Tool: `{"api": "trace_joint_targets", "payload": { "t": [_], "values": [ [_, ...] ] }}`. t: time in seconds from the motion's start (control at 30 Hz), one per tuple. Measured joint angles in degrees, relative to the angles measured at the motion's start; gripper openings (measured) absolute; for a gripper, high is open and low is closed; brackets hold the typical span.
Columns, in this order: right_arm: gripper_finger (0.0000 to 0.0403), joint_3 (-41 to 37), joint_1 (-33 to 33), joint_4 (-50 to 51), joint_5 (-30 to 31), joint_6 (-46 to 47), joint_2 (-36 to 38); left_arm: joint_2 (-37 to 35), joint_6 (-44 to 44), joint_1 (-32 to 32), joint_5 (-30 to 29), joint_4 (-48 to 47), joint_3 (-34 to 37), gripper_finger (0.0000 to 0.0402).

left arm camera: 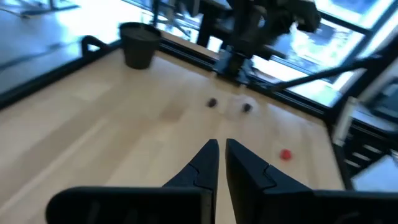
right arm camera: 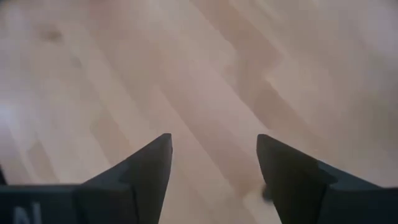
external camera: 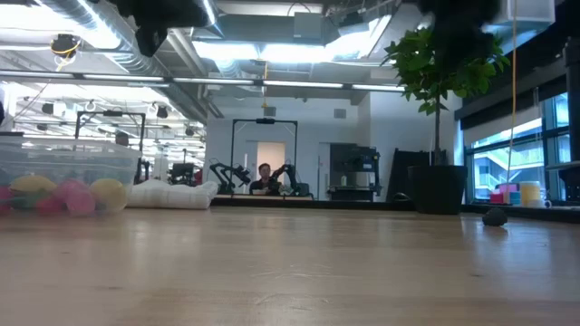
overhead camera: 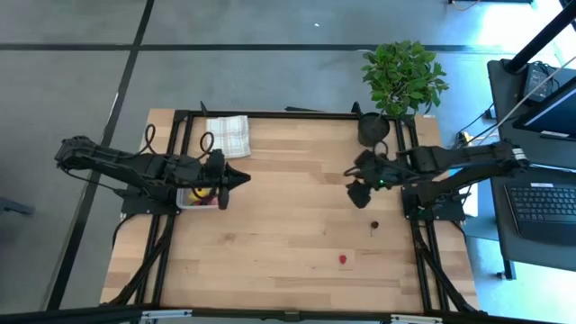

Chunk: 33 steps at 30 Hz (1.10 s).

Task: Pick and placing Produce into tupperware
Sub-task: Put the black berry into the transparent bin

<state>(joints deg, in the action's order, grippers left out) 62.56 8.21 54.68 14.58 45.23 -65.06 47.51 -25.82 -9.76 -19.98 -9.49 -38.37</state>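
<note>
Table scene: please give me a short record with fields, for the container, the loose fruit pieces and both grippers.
tupperware: left part of table, beside the checked cloth, holds yellow and pink pieces
loose red piece: bare wood, near front edge
loose dark piece: bare wood, near right arm
left gripper: fingers nearly together, nothing between, next to the tupperware
right gripper: open, empty, above bare wood
plant pot: back right corner

Wooden table (overhead camera: 288, 234) bearing tupperware (overhead camera: 187, 200), cloth (overhead camera: 227, 136), pot (overhead camera: 373, 129), seemingly strawberry (overhead camera: 343, 259).

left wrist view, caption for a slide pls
Left pincer nearly shut and empty over the table, red fruit piece ahead.
</note>
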Motion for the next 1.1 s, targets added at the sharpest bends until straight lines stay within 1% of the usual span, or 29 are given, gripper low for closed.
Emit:
{"api": "trace_joint_targets", "payload": {
  "t": [0.17,0.33,0.47,0.63,0.77,1.0,1.1],
  "values": [
    [0.0237,-11.78,-0.17,-0.08,0.0,15.15,6.39,1.4,-1.45,0.0,-4.81,0.18,0.02,0.0026],
    [0.0237,-21.26,-0.17,-0.61,-0.55,22.17,7.61,2.95,-4.09,0.0,-7.48,0.95,0.04,0.004],
    [0.0237,-25.81,-0.2,-3.85,-0.66,22.05,7.1,4.28,-3.97,0.0,-7.6,4.8,0.05,0.0052],
    [0.0237,-29.02,-0.17,-7.66,-0.65,21.75,7.17,6.18,-1.78,0.0,-7.71,10.18,0.04,0.0064],
    [0.0237,-31.34,-0.2,-10.05,-0.64,20.44,7.17,7.85,-0.63,0.04,-7.72,12.56,0.02,0.0073],
    [0.0237,-34.6,-0.2,-17.49,-0.64,18.73,6.97,10.17,-0.66,0.04,-7.68,13.12,0.04,0.0086],
    [0.0237,-35.77,-0.2,-18.12,-0.64,18.76,6.97,10.44,-0.66,0.04,-7.65,12.87,0.04,0.0091]
  ]
}}
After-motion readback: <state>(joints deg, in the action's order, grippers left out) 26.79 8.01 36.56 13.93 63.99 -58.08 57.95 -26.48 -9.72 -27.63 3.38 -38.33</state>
